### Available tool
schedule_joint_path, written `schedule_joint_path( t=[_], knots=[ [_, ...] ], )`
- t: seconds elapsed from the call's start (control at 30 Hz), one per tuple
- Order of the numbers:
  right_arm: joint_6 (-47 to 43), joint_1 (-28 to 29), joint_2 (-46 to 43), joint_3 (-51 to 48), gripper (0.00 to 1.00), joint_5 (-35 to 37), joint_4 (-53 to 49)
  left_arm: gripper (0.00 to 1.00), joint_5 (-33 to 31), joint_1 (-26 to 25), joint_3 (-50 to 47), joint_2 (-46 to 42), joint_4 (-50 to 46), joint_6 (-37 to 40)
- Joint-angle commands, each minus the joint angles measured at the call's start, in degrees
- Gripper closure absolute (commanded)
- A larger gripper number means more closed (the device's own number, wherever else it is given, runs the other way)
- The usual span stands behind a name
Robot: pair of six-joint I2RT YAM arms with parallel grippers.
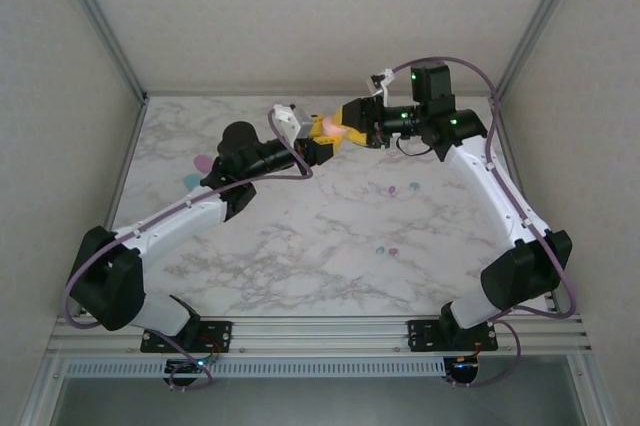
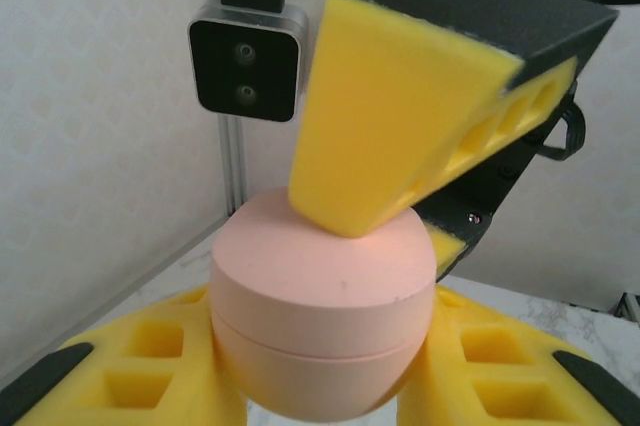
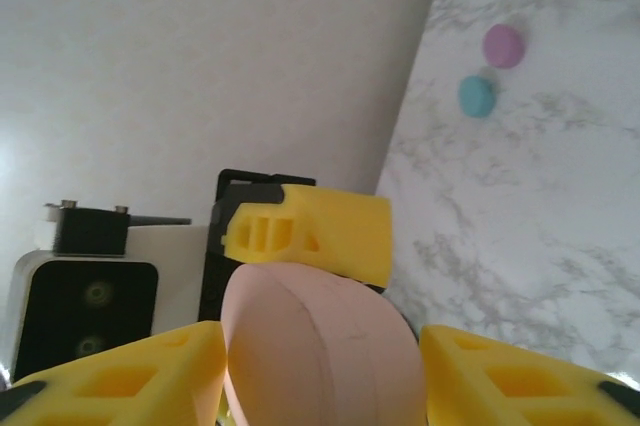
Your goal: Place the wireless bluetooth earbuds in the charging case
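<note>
A closed pink charging case [image 1: 327,130] is held in the air over the far middle of the table, between both grippers. My left gripper [image 1: 321,147] is shut on it, with the case [image 2: 322,296] wedged between its yellow fingers [image 2: 130,366]. My right gripper [image 1: 338,128] comes in from the right. Its jaws sit around the same case [image 3: 320,346], one pad on the lid and the other behind it. The seam between lid and base shows as a thin closed line. Tiny earbuds lie on the marble: a pink one [image 1: 392,188], a teal one [image 1: 411,186] and a teal-purple pair [image 1: 386,249].
A purple case [image 1: 203,162] and a teal case [image 1: 191,181] lie at the table's left, also visible as the purple case [image 3: 503,46] and teal case [image 3: 476,95]. White walls and a metal frame [image 1: 100,16] enclose the table.
</note>
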Motion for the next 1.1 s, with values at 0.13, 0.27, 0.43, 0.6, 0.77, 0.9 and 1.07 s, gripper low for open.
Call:
schedule_joint_path(
  t=[0.13, 0.27, 0.43, 0.6, 0.77, 0.9, 1.07],
  knots=[
    [4.63, 0.06, 0.06, -2.6, 0.59, -7.59, 7.68, 0.78, 1.1, 0.43, 2.96, 0.41, 3.96, -1.38],
    [4.47, -0.24, -0.37, -3.19, 0.71, -7.11, 7.57, 0.78, 1.62, 0.76, 3.29, 0.71, 3.32, -1.14],
    [6.22, -1.26, -1.21, -5.06, 0.78, -4.18, 8.9, 0.73, 1.72, 0.92, 3.49, 0.68, 0.82, 0.72],
    [13.41, -2.05, -2.55, -9.82, 0.82, -1.45, 18.39, 0.62, 1.45, 1.21, 3.71, 0.94, -2.66, 2.79],
    [19.06, -2.18, -3.02, -13.91, 0.83, 1.6, 26.26, 0.5, 0.75, 1.58, 2.71, 0.95, -4.48, 3.71],
    [22.75, -2.39, -2.61, -16.73, 0.84, 4.11, 31.33, 0.48, -0.15, 1.93, 0.5, 0.19, -4.85, 3.8],
    [20.51, -3.1, -2.1, -18.66, 0.84, 8.84, 29.31, 0.44, -3.31, 2.79, -4.16, -4.04, -6.75, 3.34]
  ],
)
